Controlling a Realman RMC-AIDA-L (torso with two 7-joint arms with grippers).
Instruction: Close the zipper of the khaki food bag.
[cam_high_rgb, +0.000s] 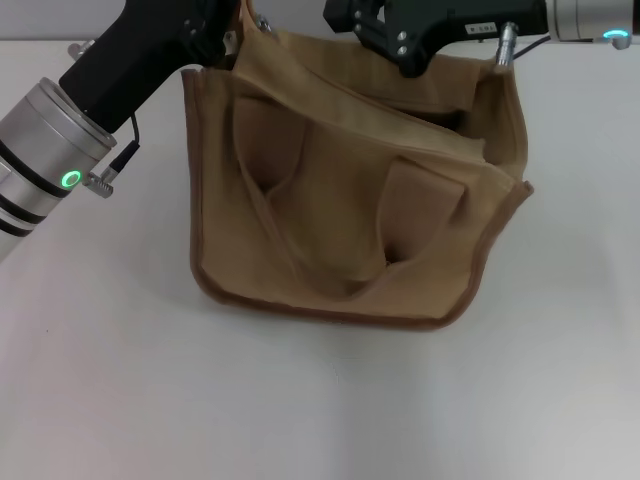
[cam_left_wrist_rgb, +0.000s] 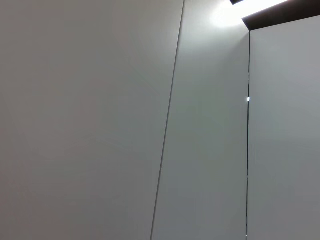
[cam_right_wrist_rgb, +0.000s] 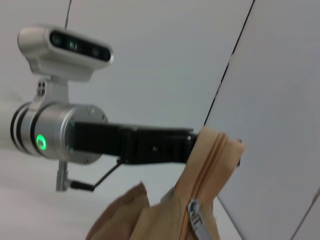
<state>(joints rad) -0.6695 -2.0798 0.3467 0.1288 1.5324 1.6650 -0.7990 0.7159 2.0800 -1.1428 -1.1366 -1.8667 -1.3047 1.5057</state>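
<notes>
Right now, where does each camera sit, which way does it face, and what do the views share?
Head: above, looking down at the khaki food bag on the table; both arms reach its far edge.
Left wrist: faces bare wall panels; no robot parts.
Right wrist: faces the zipper and left gripper at the bag's end.
Shared: head and right wrist show bag and left arm.

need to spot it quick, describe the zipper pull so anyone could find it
Start at the boxy tan canvas bag held up at one top corner by the left tool. Follow the khaki zipper tape down from that pinched corner. The small silver metal pull hangs there, the only shiny metal piece on the fabric.
</notes>
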